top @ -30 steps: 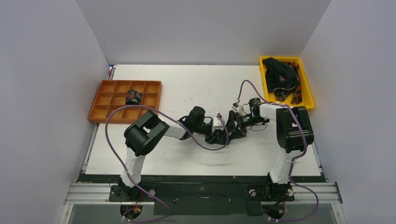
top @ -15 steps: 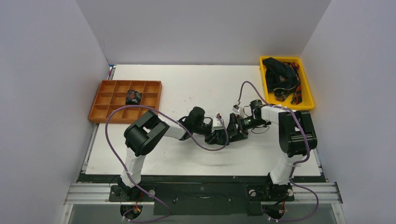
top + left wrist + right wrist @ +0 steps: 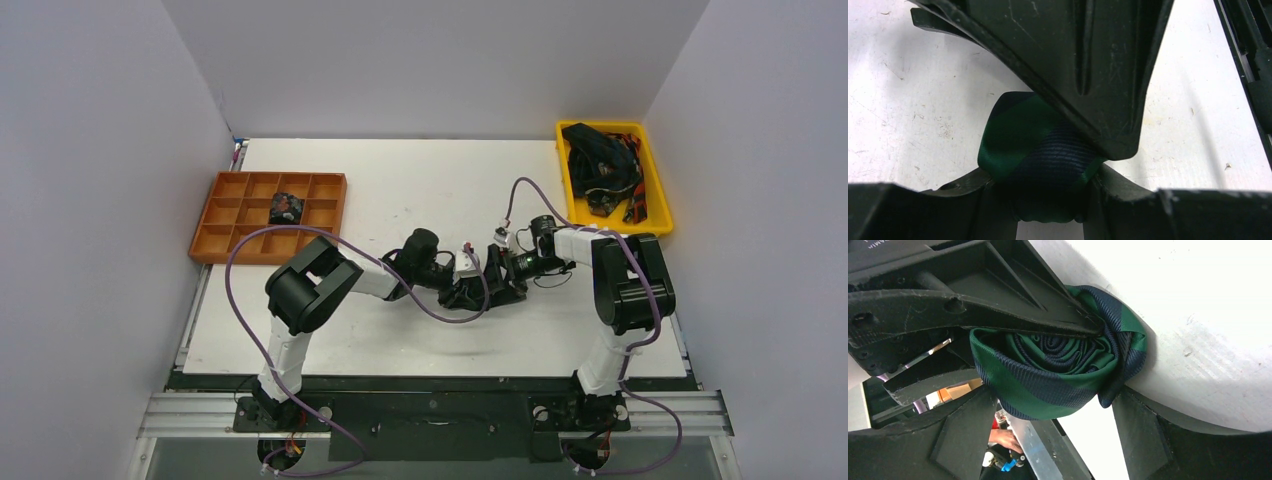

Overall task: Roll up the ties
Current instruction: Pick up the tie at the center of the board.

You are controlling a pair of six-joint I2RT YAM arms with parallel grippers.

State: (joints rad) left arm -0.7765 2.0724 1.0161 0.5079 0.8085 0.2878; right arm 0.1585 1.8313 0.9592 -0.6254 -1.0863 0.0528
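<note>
Two grippers meet on the table (image 3: 400,180). The left gripper (image 3: 1043,200) pinches the rolled tie (image 3: 1058,375). The right gripper (image 3: 1050,400) gapes wide, holding nothing, the tie between its jaws, spiral end facing it.

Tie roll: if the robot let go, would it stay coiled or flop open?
Likely soft: the tie roll bulges where the left gripper pinches it. Its outer end looks loose, so it may well uncoil. Glossy fabric suggests it could slip.
</note>
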